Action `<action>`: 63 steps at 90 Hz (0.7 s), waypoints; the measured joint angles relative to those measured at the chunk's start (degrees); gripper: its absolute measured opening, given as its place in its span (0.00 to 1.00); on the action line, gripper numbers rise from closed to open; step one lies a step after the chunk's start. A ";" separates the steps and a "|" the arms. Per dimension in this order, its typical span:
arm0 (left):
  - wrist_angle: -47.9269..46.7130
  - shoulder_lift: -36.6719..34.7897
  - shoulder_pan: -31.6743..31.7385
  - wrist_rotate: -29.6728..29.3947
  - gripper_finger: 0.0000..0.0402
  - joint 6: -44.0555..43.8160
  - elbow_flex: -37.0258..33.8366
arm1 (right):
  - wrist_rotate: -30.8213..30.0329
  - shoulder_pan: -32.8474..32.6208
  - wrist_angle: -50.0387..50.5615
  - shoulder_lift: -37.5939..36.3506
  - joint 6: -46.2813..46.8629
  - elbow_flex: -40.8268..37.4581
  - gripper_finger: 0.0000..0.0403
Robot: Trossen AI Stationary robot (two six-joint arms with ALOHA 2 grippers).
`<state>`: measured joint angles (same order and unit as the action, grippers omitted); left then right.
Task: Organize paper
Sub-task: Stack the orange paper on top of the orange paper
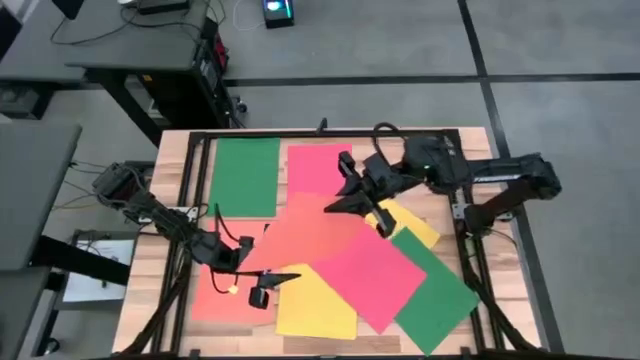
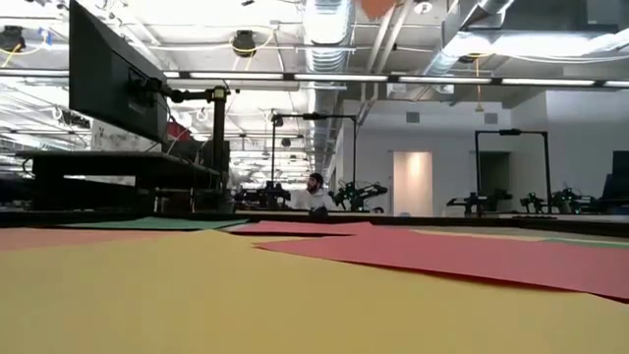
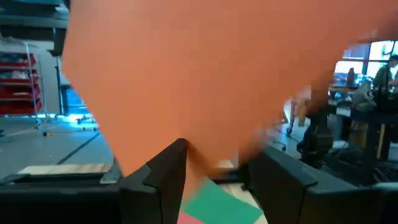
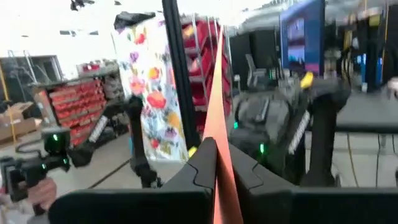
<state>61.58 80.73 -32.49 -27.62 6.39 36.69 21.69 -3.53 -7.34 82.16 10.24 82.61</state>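
Coloured paper sheets lie scattered across the wooden bench (image 1: 170,180). One orange sheet (image 1: 305,235) is lifted clear of the others and held up by the right arm alone. The right tool (image 1: 350,200) is clamped on the sheet's far corner; its wrist view shows the paper edge-on, pinched between closed fingers. The left tool (image 1: 268,288) is open near the sheet, with the paper filling its wrist view. The sheet's long axis runs diagonally from the left tool up towards the right one. Below it lie a green sheet (image 1: 244,175), a pink-red sheet (image 1: 375,275) and a yellow sheet (image 1: 315,305). Any placing move likely needs only the right arm travelling.
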 joint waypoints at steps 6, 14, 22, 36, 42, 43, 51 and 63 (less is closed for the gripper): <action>0.33 0.00 0.44 -1.10 0.38 0.00 0.00 | 0.02 0.10 -1.51 1.37 0.16 0.04 0.00; 0.46 0.00 1.07 -1.94 0.38 -0.17 0.00 | 0.32 0.28 -1.09 1.90 0.46 0.00 0.00; -0.12 0.00 1.29 -3.36 0.38 -1.09 0.00 | 0.69 0.49 -1.31 2.43 1.15 0.05 0.00; -1.78 0.00 0.76 -12.35 0.36 -1.18 0.00 | 1.14 0.45 -0.83 2.41 1.84 0.05 0.00; -2.27 0.00 0.22 -15.63 0.32 -1.11 0.00 | 1.23 0.07 -0.27 2.14 1.92 0.05 0.00; -2.26 0.00 0.09 -16.01 0.31 -1.07 0.00 | 1.29 0.05 -0.28 2.13 1.92 0.05 0.00; -1.48 0.00 -1.05 -17.74 0.23 0.40 0.00 | 1.53 -0.28 0.28 1.76 1.92 0.05 0.00; 0.61 -0.09 -3.09 -19.15 0.04 4.43 0.00 | 1.55 -0.60 2.82 1.23 1.92 0.07 0.00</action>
<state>62.19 80.64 -35.58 -46.77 10.83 36.69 23.24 -4.13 -4.51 83.40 12.16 82.67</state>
